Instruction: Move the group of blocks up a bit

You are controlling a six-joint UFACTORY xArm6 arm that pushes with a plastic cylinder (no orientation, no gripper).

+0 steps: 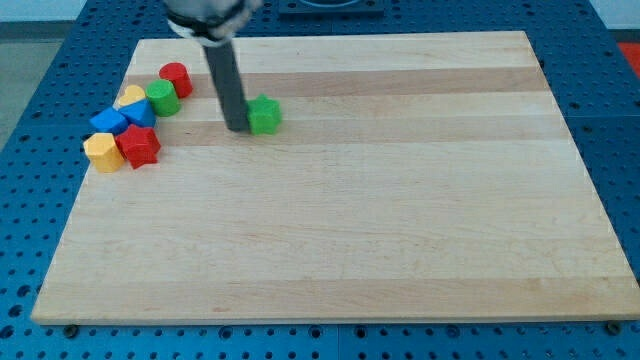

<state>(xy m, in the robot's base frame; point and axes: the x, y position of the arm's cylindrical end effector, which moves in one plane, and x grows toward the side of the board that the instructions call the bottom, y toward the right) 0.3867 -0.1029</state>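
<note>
Tabletop (400, 230) of pale wood fills the view. Blocks cluster at its left edge: red cylinder (176, 78), green cylinder (162, 97), blue blocks (128, 115), yellow block (102, 151), red block (139, 146). My tip (236, 128), a jawless rod, touches a lone green block (264, 115), seemingly herding it.

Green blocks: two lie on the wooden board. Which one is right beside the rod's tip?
The lone green block beside my tip, on its right in view; the green cylinder sits in the left cluster.
</note>
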